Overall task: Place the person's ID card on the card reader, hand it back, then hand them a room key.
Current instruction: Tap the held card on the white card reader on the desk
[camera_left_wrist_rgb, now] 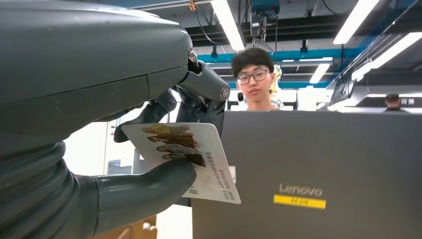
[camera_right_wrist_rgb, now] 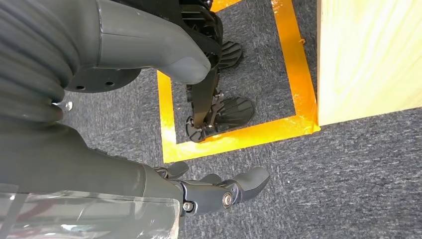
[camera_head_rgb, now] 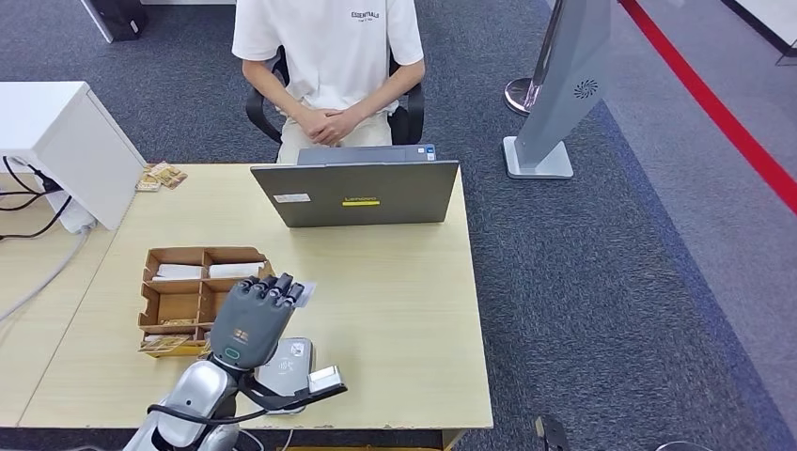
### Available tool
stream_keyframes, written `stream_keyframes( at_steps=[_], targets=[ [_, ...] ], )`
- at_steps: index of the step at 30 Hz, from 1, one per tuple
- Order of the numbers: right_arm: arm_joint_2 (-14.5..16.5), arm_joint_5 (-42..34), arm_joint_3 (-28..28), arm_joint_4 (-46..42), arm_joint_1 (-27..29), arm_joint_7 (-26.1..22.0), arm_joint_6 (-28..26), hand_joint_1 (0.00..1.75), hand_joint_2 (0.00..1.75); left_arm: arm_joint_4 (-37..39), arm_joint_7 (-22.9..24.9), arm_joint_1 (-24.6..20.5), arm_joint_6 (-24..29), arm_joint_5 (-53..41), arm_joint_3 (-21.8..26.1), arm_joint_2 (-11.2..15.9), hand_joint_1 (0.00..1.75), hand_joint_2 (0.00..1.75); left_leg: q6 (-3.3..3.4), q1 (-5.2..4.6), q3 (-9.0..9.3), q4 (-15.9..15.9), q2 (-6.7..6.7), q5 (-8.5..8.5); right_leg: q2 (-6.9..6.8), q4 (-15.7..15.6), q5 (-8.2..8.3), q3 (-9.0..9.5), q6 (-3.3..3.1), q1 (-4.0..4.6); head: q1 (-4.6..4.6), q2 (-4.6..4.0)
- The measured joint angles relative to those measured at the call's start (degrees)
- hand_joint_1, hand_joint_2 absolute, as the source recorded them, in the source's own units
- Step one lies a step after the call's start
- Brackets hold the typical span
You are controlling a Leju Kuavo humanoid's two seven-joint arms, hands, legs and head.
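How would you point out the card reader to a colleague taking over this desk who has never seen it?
On the wooden table, look at the near edge, below the robot's left hand and right of the brown compartment tray. The card reader is the flat, pale grey pad there, unlike the cardboard tray.
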Motion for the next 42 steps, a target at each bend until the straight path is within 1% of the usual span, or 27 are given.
stream_keyframes(
  at_steps=[3,7,11,17,25,42],
  targets=[
    [0.0,0.0,-0.1,0.0,0.1,-0.2,0.1,0.0,1.75,-0.6,0.3,0.6,-0.8,-0.1,0.0,0.6,1.75,1.75,0.0,0.0,0.0,0.0,0.0,0.0,0.0,0.0,0.0,0.0,0.0,0.0,0.01,0.0],
    [0.0,-0.1,-0.5,0.0,0.2,-0.5,0.1,0.0,1.75,-0.9,1.5,1.2,-3.8,-0.5,-0.1,1.7,1.75,1.75,0.0,0.0,0.0,0.0,0.0,0.0,0.0,0.0,0.0,0.0,0.0,0.0,-0.01,0.0],
    [0.0,-0.2,-1.2,0.0,0.5,-0.8,0.2,0.0,1.75,-0.9,2.3,2.3,-5.5,0.2,-0.1,3.0,1.75,1.75,0.0,0.0,0.0,0.0,0.0,0.0,0.0,0.0,0.0,0.0,0.0,0.0,0.0,0.0],
    [0.0,0.1,-1.5,0.0,0.6,-0.9,0.4,0.0,1.75,-0.7,2.0,3.2,-8.9,1.9,0.0,4.4,1.75,1.75,0.0,0.0,-0.02,0.0,0.0,0.0,-0.01,0.0,-0.01,0.0,0.0,0.0,0.0,0.0],
    [0.0,0.6,-2.0,0.0,0.6,-0.6,0.4,0.0,1.75,0.9,1.4,3.8,-12.3,2.7,0.0,4.8,1.75,1.75,0.0,0.0,-0.02,0.0,-0.01,0.0,-0.01,0.0,-0.01,0.0,0.0,0.0,0.0,0.0],
    [0.0,1.2,-2.9,0.0,0.6,-0.6,0.7,0.0,1.75,3.0,1.4,4.4,-16.6,3.3,0.0,5.3,1.75,1.75,0.0,0.0,0.0,0.0,-0.02,0.01,-0.04,0.0,0.0,0.03,0.0,0.0,0.01,0.0]
  ],
)
